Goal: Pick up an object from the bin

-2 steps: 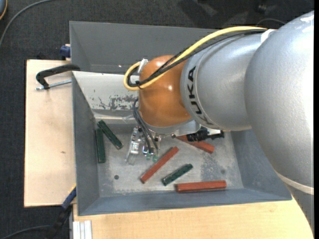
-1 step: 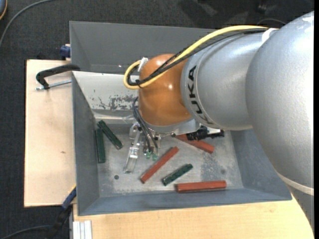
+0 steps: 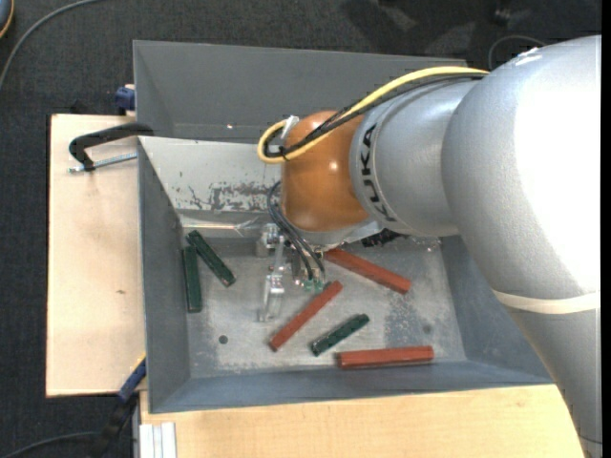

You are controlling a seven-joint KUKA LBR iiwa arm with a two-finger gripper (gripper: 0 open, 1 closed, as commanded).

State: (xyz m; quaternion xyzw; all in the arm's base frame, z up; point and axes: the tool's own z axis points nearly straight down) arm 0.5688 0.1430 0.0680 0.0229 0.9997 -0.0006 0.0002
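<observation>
Item: grey metal bin (image 3: pixel 167 256), floor strewn with six short bars; one arm entering from the right under an orange wrist cover (image 3: pixel 320 184). Hand (image 3: pixel 275 289): low over the bin floor near its middle; whether it is apart or together cannot be told, and nothing is seen clamped in it. Nearest to the hand: slanted red bar (image 3: pixel 304 315), lying flat just beside the hand, down and to the right of it, its upper end close by the hand's tip and its long axis running from lower left to upper right. Right of the hand, a little farther off: second red bar (image 3: pixel 370 271), slanting the other way and partly under the wrist. Below and right of the hand: dark green bar (image 3: pixel 339 334), and beyond it a third red bar (image 3: pixel 384 356) lying level. Left of the hand, well apart: two dark green bars (image 3: pixel 202 267) set in a narrow V. Judgement: the slanted red bar is the likeliest pick; the hand would need a small shift down and right, closing across that bar's slant.
</observation>
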